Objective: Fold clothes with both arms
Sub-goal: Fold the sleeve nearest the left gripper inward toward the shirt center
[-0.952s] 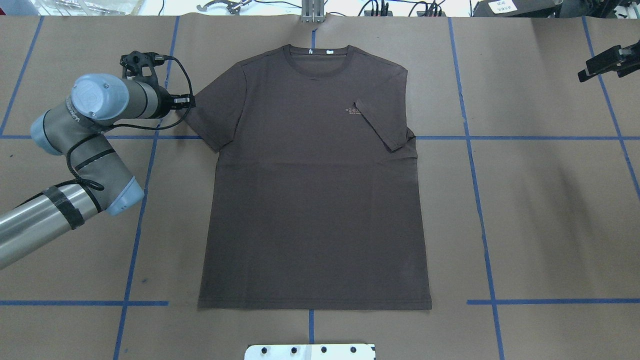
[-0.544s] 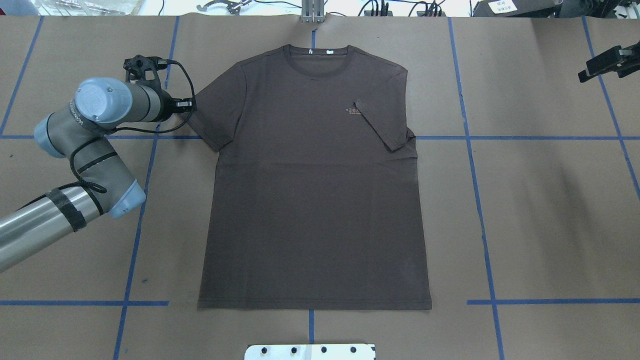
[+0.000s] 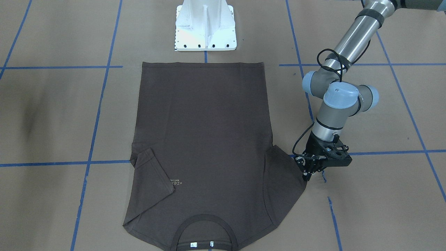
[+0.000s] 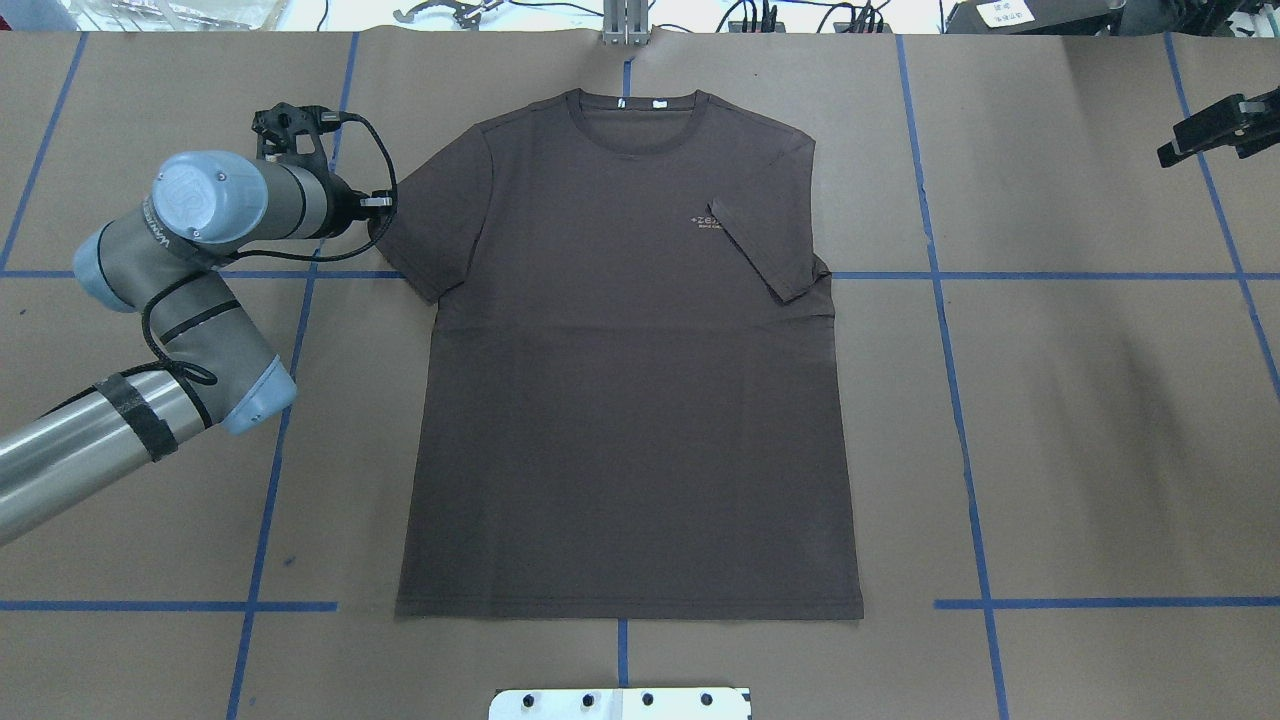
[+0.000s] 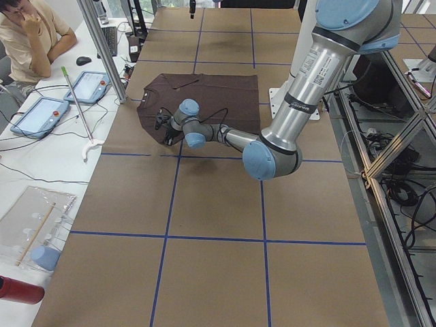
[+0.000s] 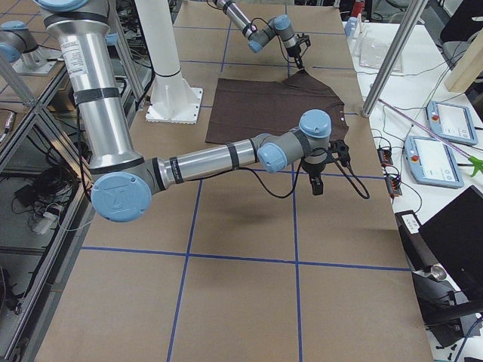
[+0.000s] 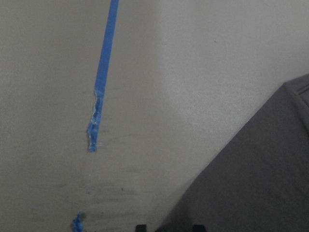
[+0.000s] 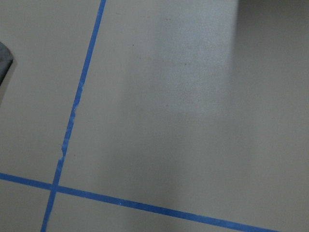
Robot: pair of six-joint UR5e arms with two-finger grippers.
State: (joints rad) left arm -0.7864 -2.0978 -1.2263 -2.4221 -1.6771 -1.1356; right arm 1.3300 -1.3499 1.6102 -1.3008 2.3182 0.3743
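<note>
Lying flat on the brown surface (image 4: 1050,400), the dark brown T-shirt (image 4: 620,400) faces up, with its collar (image 4: 640,125) on the far side from the robot and its bottom edge near the white base (image 3: 205,24). One sleeve (image 4: 765,255) is folded in over the chest, next to the small pale letters (image 4: 707,222). The other sleeve (image 4: 435,230) is spread out flat. The left pincer (image 3: 307,177) is down low, right at the outer edge of that flat sleeve. In the left wrist view its two fingertips (image 7: 195,227) are at the cloth, and it is clenched, pinching the sleeve edge. The right pincer (image 4: 1180,145) is far off to the other side, well apart from the shirt, over bare surface with blue tape lines (image 8: 72,125). I cannot tell if it is released or clenched.
</note>
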